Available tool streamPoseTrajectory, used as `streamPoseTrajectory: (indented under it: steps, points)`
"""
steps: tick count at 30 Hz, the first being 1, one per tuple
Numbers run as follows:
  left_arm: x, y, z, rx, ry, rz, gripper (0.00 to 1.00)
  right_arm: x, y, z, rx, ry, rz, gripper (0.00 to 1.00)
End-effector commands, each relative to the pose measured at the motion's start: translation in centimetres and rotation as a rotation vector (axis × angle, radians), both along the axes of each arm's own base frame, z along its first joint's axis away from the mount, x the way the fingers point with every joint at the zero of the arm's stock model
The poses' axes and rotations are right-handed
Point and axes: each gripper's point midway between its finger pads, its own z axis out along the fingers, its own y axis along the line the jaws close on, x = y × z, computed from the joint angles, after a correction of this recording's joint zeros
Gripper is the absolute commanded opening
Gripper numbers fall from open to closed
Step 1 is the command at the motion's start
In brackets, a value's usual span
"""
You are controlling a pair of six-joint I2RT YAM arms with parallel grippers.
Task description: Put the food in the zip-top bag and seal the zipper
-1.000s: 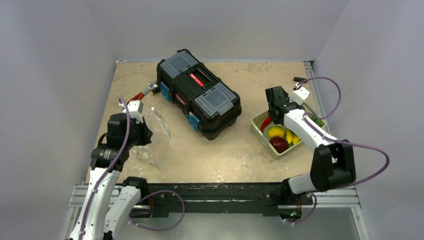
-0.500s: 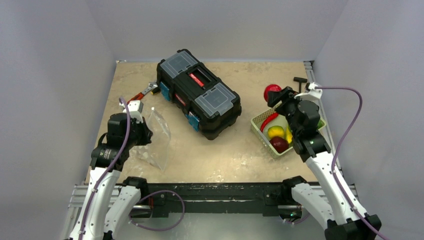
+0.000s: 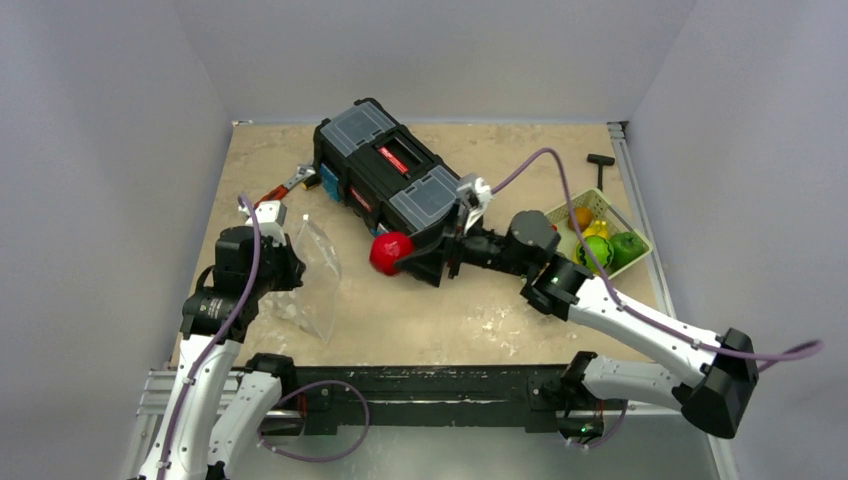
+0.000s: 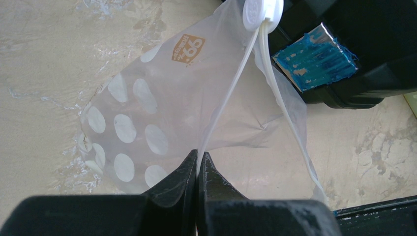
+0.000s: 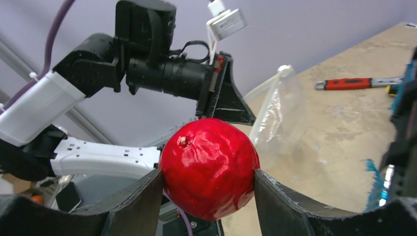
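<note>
Carrying a red fruit [image 3: 390, 251] clamped in its grip, the right tool [image 5: 206, 173] hovers just in front of the black toolbox [image 3: 395, 185], short of the zip-top bag [image 3: 315, 270] at that box's left. The left tool [image 4: 197, 162] is pinched together on the zipper [image 4: 230, 94], holding the mouth up. Nothing looks bagged yet. More food [image 3: 627, 247] waits in the basket [image 3: 625, 217] right of the toolbox, and sealing remains.
</note>
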Motion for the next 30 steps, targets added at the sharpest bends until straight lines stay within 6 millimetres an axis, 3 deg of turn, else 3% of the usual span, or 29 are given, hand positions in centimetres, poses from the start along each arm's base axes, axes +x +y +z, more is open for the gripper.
streamPoseTrajectory:
  steps: [1,11,16,23,30]
  points:
    - [0.7,-0.1,1.9,-0.025,-0.063,0.014,0.00,0.0,2.9,2.9,0.067,-0.107,-0.032,0.00]
    - [0.7,-0.1,2.0,-0.024,-0.066,0.016,0.00,-1.4,10.3,-0.6,-0.055,-0.095,-0.063,0.00]
    - [0.7,-0.1,2.0,-0.025,-0.068,0.015,0.00,0.6,12.3,-3.0,-0.136,-0.076,-0.231,0.00]
    - [0.6,-0.1,2.1,-0.027,-0.072,0.010,0.00,4.2,11.7,-6.7,-0.238,0.006,-0.457,0.00]
    - [0.5,-0.3,2.2,-0.034,-0.074,0.001,0.00,3.1,11.4,-5.0,-0.155,0.006,-0.402,0.00]
